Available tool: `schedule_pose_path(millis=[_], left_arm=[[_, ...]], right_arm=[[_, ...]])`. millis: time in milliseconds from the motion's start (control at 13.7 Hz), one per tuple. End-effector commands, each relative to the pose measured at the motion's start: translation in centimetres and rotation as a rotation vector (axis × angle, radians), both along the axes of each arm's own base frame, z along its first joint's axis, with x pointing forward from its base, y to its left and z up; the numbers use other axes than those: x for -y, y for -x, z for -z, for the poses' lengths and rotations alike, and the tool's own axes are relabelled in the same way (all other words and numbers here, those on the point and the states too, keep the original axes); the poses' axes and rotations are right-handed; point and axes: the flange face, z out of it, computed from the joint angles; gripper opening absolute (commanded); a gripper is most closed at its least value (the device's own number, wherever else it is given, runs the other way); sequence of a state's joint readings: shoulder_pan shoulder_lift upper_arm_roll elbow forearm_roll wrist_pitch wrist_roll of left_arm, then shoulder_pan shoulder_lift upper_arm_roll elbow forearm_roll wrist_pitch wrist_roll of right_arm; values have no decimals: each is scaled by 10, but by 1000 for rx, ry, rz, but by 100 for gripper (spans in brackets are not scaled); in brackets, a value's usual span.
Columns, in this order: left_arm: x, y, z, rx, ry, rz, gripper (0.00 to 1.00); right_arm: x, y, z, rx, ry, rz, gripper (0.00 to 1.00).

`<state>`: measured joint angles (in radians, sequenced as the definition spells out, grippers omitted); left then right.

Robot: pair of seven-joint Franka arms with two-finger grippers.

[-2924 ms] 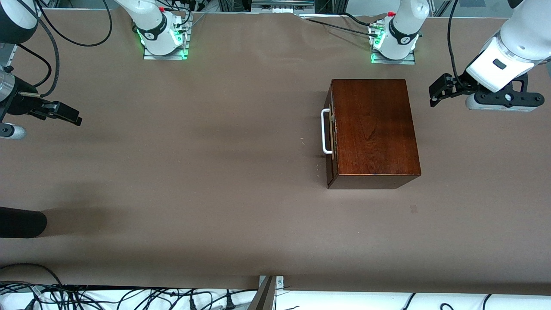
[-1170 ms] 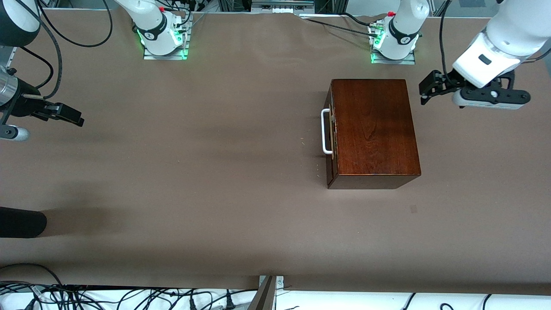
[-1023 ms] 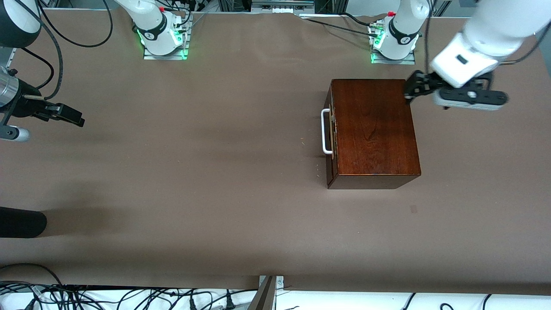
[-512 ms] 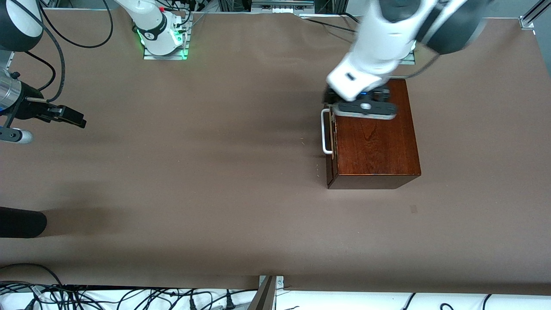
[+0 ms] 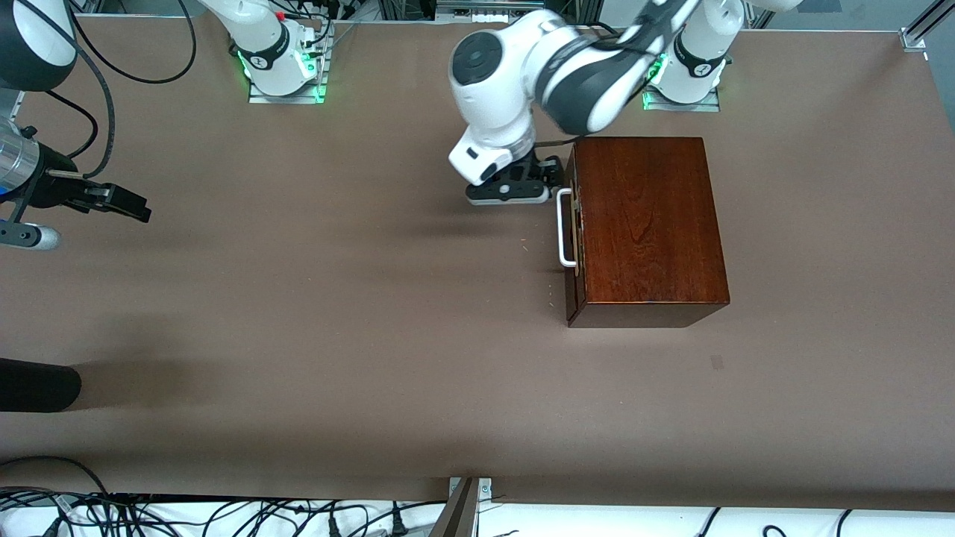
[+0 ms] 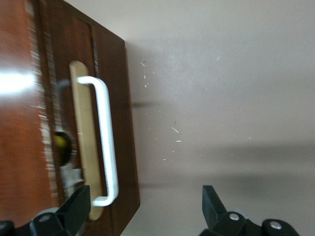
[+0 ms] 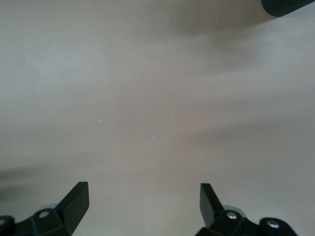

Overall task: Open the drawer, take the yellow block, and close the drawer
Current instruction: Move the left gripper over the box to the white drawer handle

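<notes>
The drawer (image 5: 571, 231) sat closed in its box (image 5: 647, 224). The left gripper (image 6: 142, 211), released, hovered over table beside the handle (image 6: 104, 140); it should straddle the bar squarely. The right gripper (image 7: 142, 209) waited, released. No block was visible.

A broad counter (image 5: 313, 313) covered in matte brown paper-like sheeting fills nearly the whole front view, with soft dark bands of shadow lying across it. A small darker mark (image 5: 717, 362) shows on the covering toward the front camera. Along the edge nearest that camera runs a white strip strewn with tangled black cables (image 5: 186, 514), and a grey metal bracket (image 5: 464, 507) juts up at its middle. At the top edge stand silver aluminium frame rails (image 5: 489, 9). A black rounded cylinder (image 5: 37, 385) pokes in at the right arm's end.
</notes>
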<state>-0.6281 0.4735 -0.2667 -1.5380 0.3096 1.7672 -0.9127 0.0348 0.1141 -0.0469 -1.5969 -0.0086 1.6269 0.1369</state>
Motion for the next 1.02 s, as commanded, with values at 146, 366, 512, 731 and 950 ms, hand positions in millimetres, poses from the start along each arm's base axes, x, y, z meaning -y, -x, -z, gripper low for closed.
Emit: schedule_pose_path(millis=[146, 366, 512, 731, 950], left_arm=[[-4, -12, 39, 31, -75, 35, 100], [-21, -26, 55, 25, -83, 36, 100], [-33, -36, 58, 26, -98, 41, 100], [-36, -35, 69, 17, -101, 43, 100], [-38, -38, 87, 21, -75, 42, 100]], right_arm=[[-3, -2, -1, 1, -3, 5, 100], [-3, -3, 0, 1, -2, 5, 100], [-2, -3, 0, 1, -2, 6, 100], [-3, -3, 2, -3, -2, 3, 100], [-3, -4, 3, -5, -2, 3, 100]])
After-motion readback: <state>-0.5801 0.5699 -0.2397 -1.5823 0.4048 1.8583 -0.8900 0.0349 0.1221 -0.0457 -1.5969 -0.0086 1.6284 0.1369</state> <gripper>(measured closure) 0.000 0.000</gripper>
